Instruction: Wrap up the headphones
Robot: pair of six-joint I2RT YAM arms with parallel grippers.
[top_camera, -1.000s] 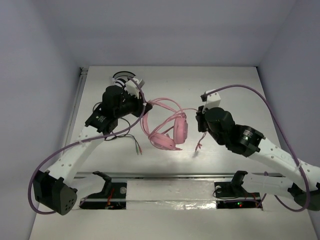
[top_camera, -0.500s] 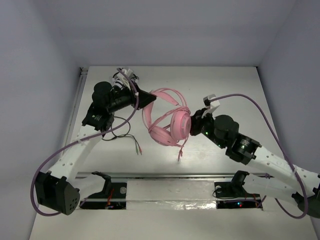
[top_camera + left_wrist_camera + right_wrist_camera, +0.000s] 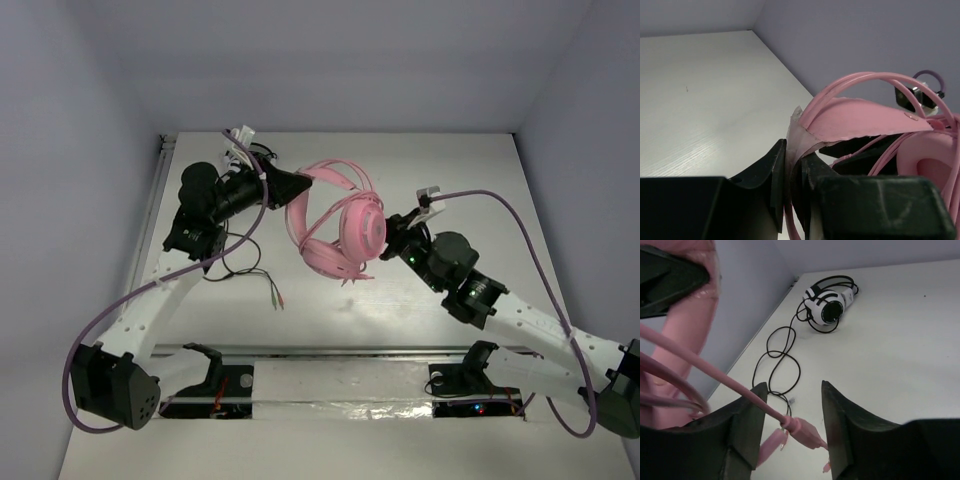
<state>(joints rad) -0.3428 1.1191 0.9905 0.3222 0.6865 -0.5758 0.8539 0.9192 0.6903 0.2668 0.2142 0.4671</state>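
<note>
I see my left gripper (image 3: 300, 185) clamped tight on the pink over-ear headphones with round padded earcups (image 3: 362, 225). In the left wrist view, its two black fingers (image 3: 776, 170) squeeze the middle of the wide, soft pink headband (image 3: 860, 117), and thin pink wires arch over that band. The headphones hang in the air over the middle of the flat white table (image 3: 460, 170), between my two arms. One earcup faces up and to the right. The other sits lower and nearer to me.

My right gripper (image 3: 392, 238) is just to the right of the upper earcup. In the right wrist view, its jaws stand apart and hold nothing. The long thin pink cable (image 3: 715, 372) slants down from the left and passes through the gap between them. Its small pink plug (image 3: 804, 434) hangs at the end, above the table. I cannot tell if the cable brushes a finger.

A smaller pair of black-and-white headphones (image 3: 827, 307) lies on the far left of the table, close to the wall. Its thin black cable (image 3: 782, 352) curls in loops toward the near side.
</note>
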